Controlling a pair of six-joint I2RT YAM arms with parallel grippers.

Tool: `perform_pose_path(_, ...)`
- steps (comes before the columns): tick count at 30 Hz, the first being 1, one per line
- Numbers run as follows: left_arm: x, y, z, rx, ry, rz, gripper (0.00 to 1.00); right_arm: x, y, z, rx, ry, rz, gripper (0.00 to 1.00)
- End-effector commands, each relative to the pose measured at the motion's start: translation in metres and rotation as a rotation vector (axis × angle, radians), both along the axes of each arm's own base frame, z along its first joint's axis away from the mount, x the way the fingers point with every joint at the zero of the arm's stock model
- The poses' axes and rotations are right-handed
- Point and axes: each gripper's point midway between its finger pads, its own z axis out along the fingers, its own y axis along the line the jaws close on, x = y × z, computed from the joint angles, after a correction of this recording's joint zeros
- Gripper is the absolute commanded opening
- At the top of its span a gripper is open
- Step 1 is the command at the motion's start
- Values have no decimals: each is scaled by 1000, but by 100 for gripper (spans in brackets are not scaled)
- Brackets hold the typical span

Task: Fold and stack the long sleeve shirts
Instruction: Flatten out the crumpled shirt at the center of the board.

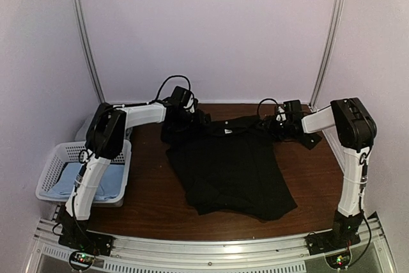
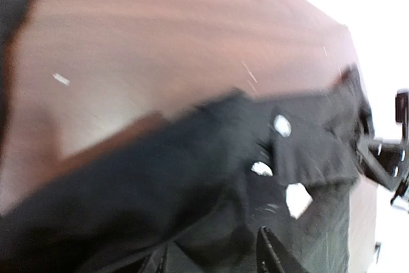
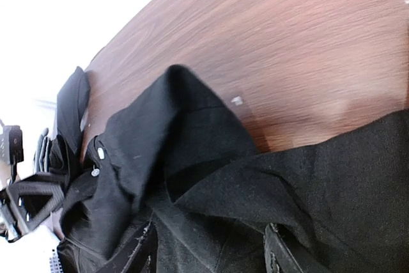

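The large black cloth shirt (image 1: pixel 230 171) is soft and matt, creased and rumpled along its far edge. Under it, the brown wooden table top (image 1: pixel 150 199) is smooth, with fine grain and a soft sheen. The white plastic lattice basket (image 1: pixel 50 171) looks lightly glossy. The pale blue folded cloth (image 1: pixel 114 181) inside it seems matt, though it shows small here. The silver metal rail (image 1: pixel 211 251) shines.

Left arm (image 1: pixel 96 171) stands up from its base, elbow high, forearm reaching inward and far. The left gripper (image 1: pixel 192 117) is down low with the black shirt (image 1: pixel 230 171) across its fingers (image 2: pixel 271 255); the wrist view is too blurred to judge the grip. Right arm (image 1: pixel 353 158) mirrors it, forearm pointing inward, and the right gripper (image 3: pixel 211 254) is pinched on a bunched edge of that shirt.
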Motion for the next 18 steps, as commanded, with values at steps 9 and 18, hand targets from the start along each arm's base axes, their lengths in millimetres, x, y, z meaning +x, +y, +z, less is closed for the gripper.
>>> perform_pose_path(9, 102, 69, 0, -127, -46, 291, 40, 6, -95, -2, -106, 39, -190, 58)
perform_pose_path(18, 111, 97, 35, -51, -114, 260, 48, -4, -91, 43, -255, -51, -175, 58)
